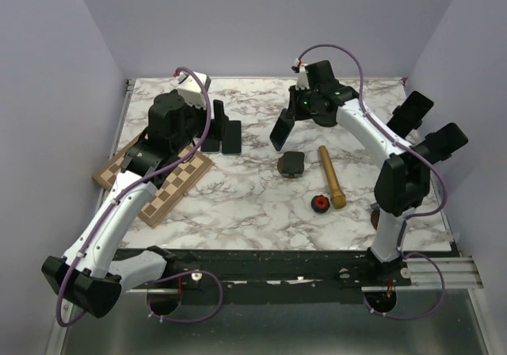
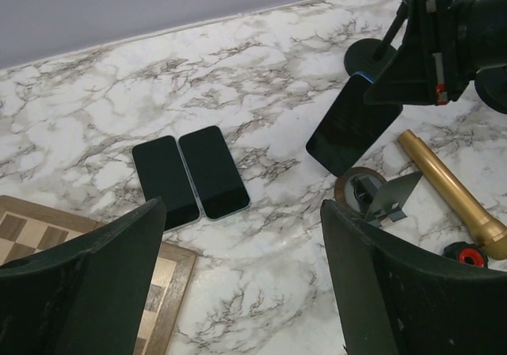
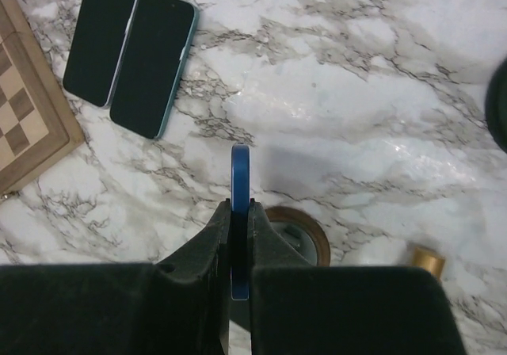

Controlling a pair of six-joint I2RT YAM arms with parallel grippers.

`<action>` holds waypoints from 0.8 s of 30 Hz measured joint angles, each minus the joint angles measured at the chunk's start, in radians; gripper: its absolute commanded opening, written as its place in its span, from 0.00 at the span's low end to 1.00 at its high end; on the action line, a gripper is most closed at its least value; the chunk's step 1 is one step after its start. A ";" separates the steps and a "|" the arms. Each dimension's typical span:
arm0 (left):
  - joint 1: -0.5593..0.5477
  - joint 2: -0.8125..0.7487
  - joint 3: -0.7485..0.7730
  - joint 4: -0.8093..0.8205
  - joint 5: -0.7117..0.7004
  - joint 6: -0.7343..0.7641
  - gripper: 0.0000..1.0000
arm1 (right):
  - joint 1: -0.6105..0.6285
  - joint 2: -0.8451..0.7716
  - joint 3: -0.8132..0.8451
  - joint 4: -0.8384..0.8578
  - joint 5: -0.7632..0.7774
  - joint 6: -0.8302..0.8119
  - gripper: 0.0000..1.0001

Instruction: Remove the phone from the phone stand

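Blue-edged flat phone [image 3: 240,173] pinched edge-on by right fingers [image 3: 198,264], off the round stand [image 3: 307,230]; left fingers [image 2: 103,268] spread

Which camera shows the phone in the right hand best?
Left wrist: the phone shows its dark face nearly whole, pinched by the right hand. Top external shows it small and dark; right wrist shows only its blue edge between the fingers.

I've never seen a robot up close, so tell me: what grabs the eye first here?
A dark phone hangs in mid-air, pinched in the right tool, lifted clear of the empty phone stand at mid-table. To the left, two other phones lie flat side by side next to a chessboard.
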 measured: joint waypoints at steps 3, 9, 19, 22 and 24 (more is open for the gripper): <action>0.024 0.003 0.000 0.000 0.014 -0.008 0.87 | 0.000 0.095 0.065 -0.011 -0.064 -0.010 0.00; 0.054 0.008 0.000 -0.001 0.051 -0.027 0.87 | 0.000 0.300 0.309 -0.122 -0.212 -0.051 0.01; 0.119 0.012 0.000 0.003 0.118 -0.065 0.87 | -0.005 0.416 0.399 -0.168 -0.350 -0.150 0.01; 0.133 0.021 0.000 0.005 0.136 -0.077 0.87 | -0.006 0.468 0.452 -0.171 -0.391 -0.173 0.01; 0.139 0.029 0.000 0.005 0.152 -0.085 0.87 | -0.005 0.506 0.489 -0.175 -0.413 -0.188 0.01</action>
